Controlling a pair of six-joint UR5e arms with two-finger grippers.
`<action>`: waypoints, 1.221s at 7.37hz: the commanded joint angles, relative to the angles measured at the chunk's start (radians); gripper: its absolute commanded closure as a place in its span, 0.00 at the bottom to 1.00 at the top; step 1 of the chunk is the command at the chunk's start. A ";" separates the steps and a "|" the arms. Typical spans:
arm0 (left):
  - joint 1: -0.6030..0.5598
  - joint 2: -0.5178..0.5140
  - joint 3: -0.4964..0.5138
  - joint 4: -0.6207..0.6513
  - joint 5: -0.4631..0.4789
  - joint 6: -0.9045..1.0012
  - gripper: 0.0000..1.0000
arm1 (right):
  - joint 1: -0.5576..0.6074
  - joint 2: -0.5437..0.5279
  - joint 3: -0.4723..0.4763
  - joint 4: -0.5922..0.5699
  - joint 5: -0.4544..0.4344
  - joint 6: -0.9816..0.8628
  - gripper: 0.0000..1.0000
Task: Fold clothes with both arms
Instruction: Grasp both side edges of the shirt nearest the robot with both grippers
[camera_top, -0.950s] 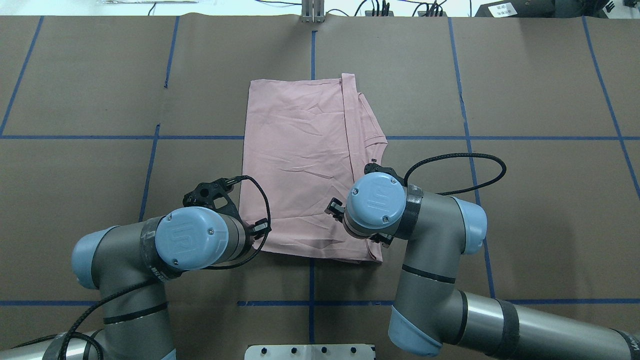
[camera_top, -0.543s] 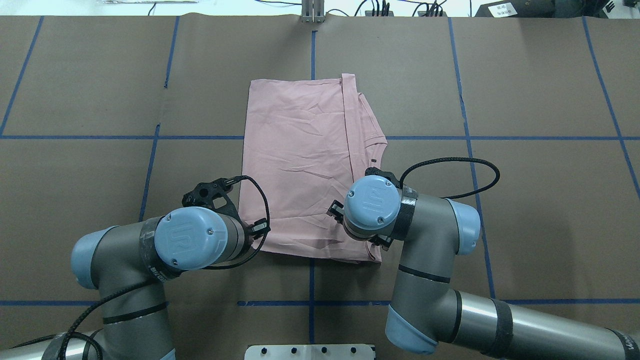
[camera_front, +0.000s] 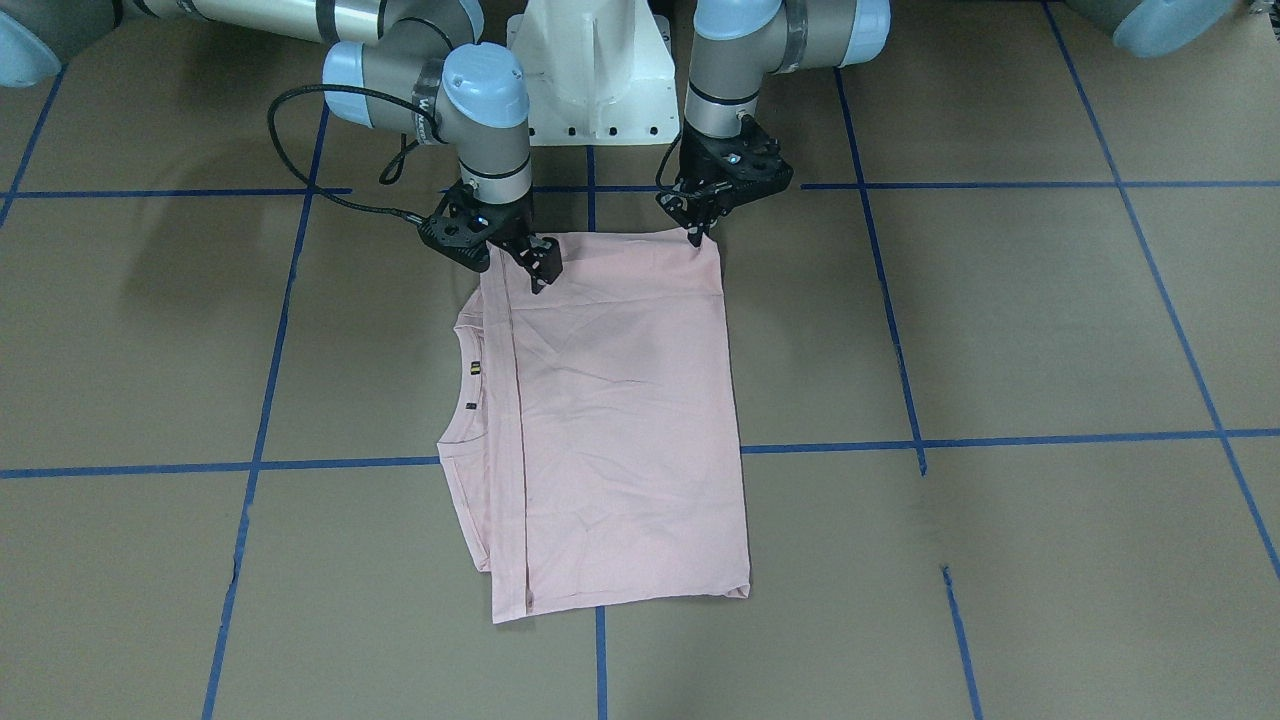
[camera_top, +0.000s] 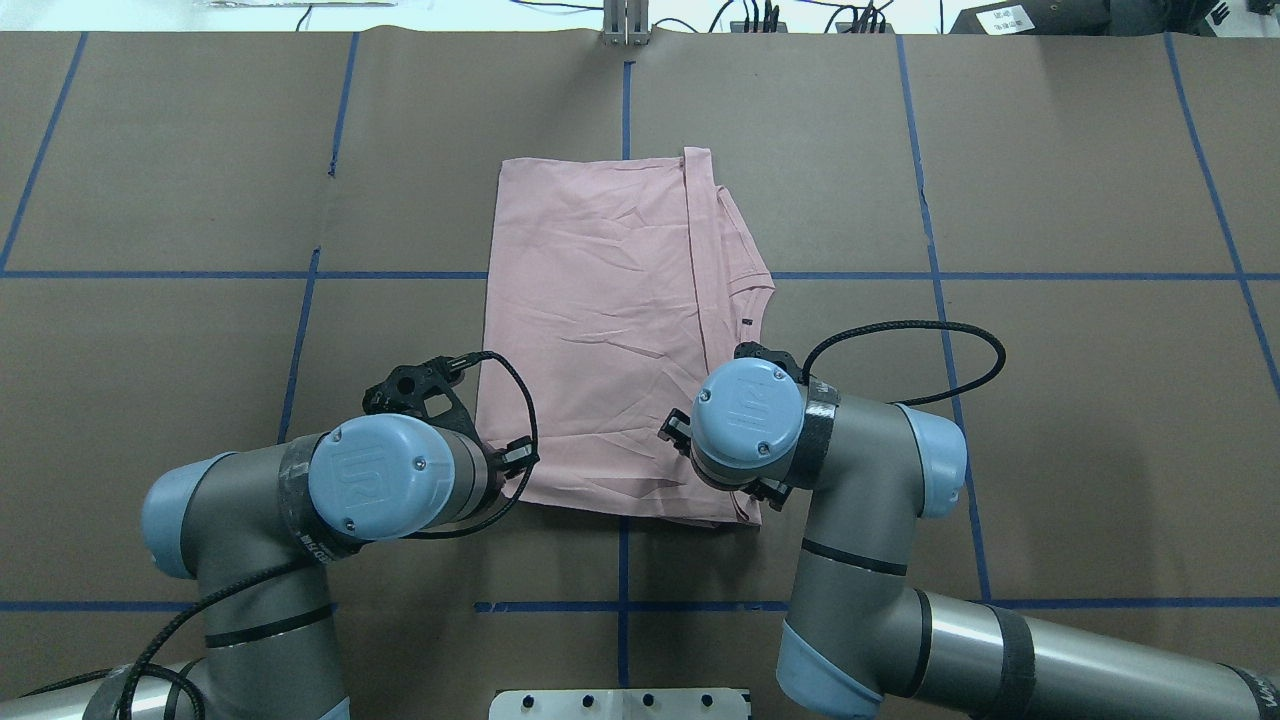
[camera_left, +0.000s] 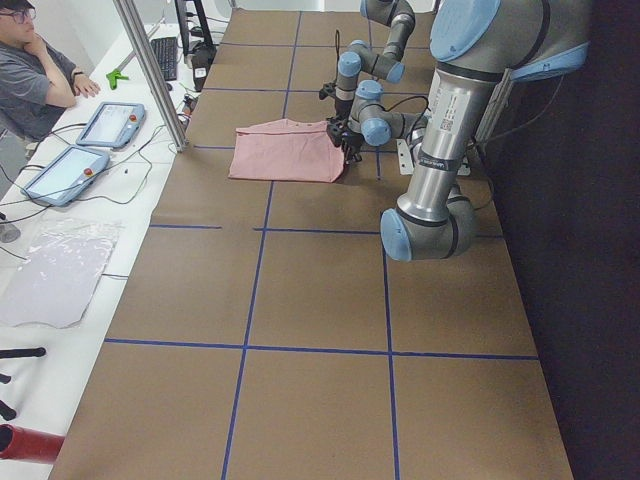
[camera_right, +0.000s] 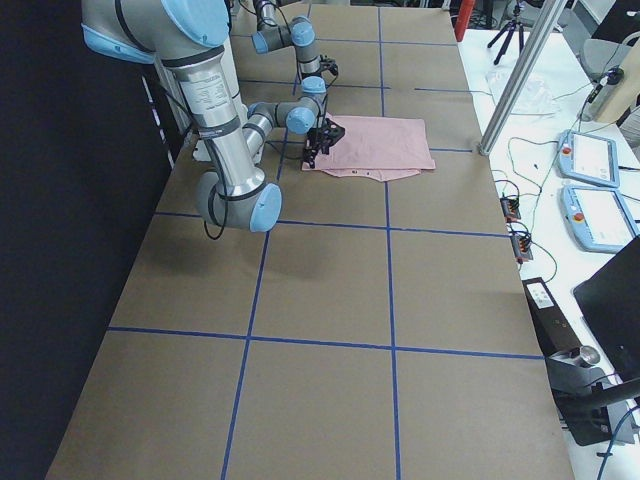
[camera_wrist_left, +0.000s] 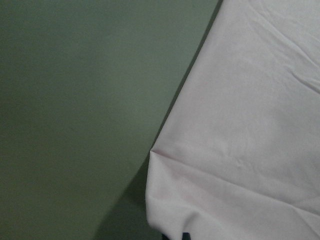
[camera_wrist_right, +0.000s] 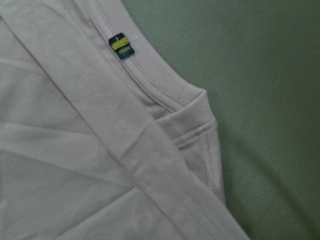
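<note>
Fold step | T-shirt (camera_top: 600, 330) lies flat mid table (camera_top: 1050, 450), one side folded in | left gripper (camera_front: 697, 232) pinched on its corner by the robot | right gripper (camera_front: 538, 268) at the other corner, still open | best to lift both corners together, level and slow

Left fingers (camera_front: 694, 236) and right fingers (camera_front: 543, 270) — both lowered, pointing downward.
</note>
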 joint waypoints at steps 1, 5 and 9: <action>0.000 0.000 0.002 0.000 0.000 -0.001 1.00 | -0.034 -0.006 0.015 -0.024 -0.005 0.010 0.00; -0.002 0.000 0.003 0.000 0.000 0.001 1.00 | -0.040 -0.004 0.004 -0.020 -0.007 0.009 0.19; -0.002 -0.001 0.003 0.000 0.000 -0.001 1.00 | -0.036 -0.001 0.007 -0.018 -0.004 0.004 1.00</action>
